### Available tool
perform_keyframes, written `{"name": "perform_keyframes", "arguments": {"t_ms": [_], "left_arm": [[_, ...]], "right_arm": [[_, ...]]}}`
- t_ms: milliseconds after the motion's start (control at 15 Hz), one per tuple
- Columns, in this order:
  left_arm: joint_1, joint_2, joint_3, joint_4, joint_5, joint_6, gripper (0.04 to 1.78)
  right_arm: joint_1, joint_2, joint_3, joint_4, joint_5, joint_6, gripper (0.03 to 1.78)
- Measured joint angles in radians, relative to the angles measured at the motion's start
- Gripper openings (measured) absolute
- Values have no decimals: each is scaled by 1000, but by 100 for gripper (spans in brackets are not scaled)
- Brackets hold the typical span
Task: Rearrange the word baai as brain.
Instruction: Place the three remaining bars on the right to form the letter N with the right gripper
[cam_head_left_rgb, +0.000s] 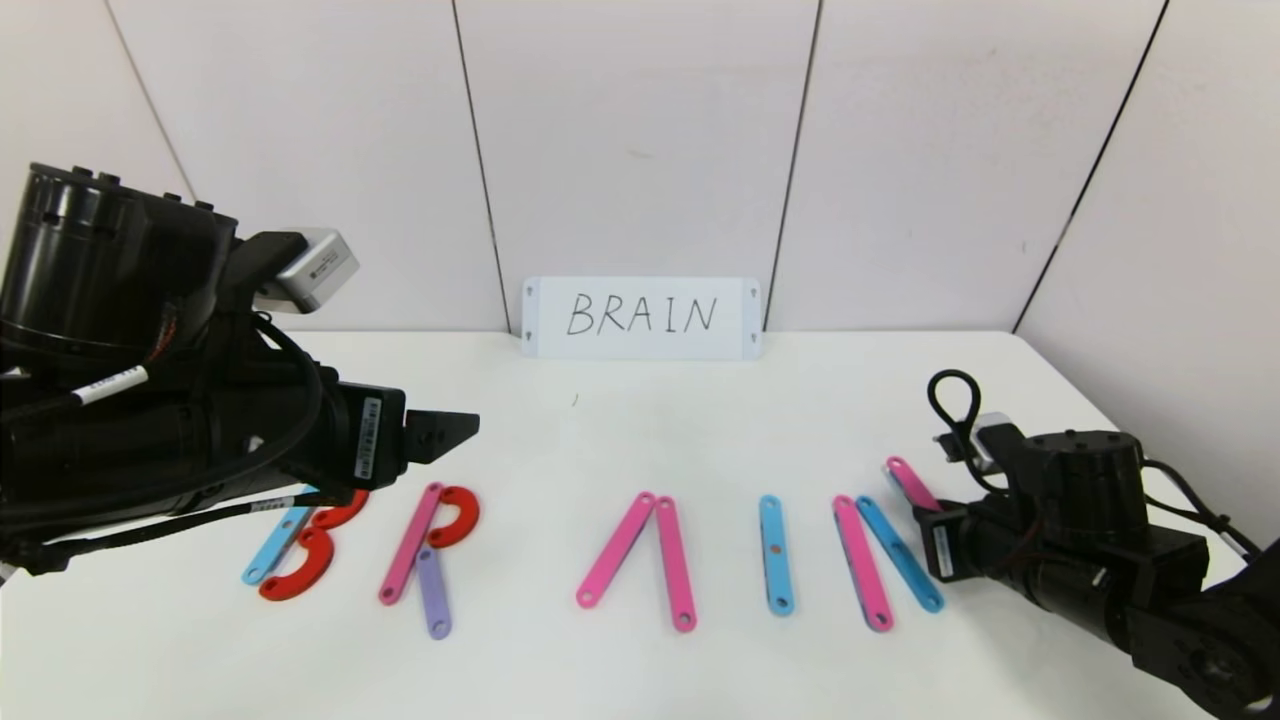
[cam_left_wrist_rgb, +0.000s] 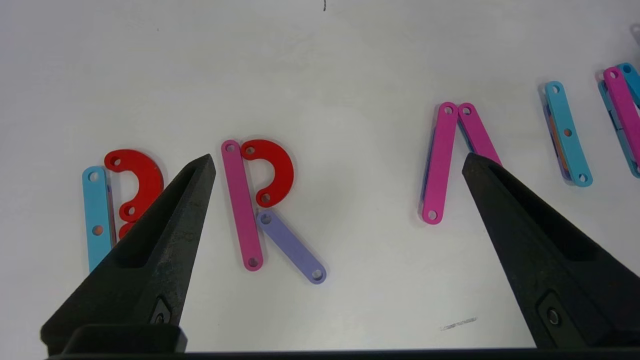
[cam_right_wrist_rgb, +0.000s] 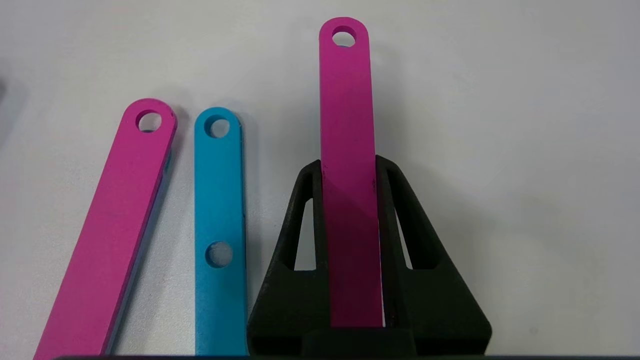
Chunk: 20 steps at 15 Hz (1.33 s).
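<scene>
The plastic letters lie in a row on the white table. The B is a blue strip (cam_head_left_rgb: 275, 545) with red curves (cam_head_left_rgb: 305, 565). The R is a pink strip (cam_left_wrist_rgb: 241, 205), a red curve (cam_left_wrist_rgb: 272, 172) and a purple strip (cam_left_wrist_rgb: 291, 247). Two pink strips (cam_head_left_rgb: 640, 555) lean into an A without a crossbar. A blue strip (cam_head_left_rgb: 775, 555) stands as I. A pink strip (cam_head_left_rgb: 862, 565) and a blue strip (cam_head_left_rgb: 900, 553) form part of an N. My right gripper (cam_right_wrist_rgb: 348, 167) is shut on a third pink strip (cam_right_wrist_rgb: 345, 100) beside them, low over the table. My left gripper (cam_left_wrist_rgb: 337, 159) is open and empty above the R.
A white card (cam_head_left_rgb: 641, 317) with BRAIN handwritten in black leans on the back wall. Bare table lies between the card and the letters and along the front edge. The wall panels close off the back and right sides.
</scene>
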<state>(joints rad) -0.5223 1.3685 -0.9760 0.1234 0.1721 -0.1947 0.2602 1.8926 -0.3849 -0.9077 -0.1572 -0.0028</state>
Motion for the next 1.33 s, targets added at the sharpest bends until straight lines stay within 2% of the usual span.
{"name": "perform_keyframes", "arguments": {"t_ms": [467, 600, 1067, 1333], "left_arm": [[0, -4, -1, 0, 0, 0, 173], [0, -6, -1, 0, 0, 0, 173], [0, -14, -1, 0, -1, 0, 173], [0, -21, -1, 0, -2, 0, 173]], "right_arm": [[13, 18, 8, -1, -3, 3, 30], [18, 20, 13, -4, -7, 20, 30], [61, 23, 28, -14, -83, 88, 30], [77, 23, 62, -39, -95, 115, 30]]}}
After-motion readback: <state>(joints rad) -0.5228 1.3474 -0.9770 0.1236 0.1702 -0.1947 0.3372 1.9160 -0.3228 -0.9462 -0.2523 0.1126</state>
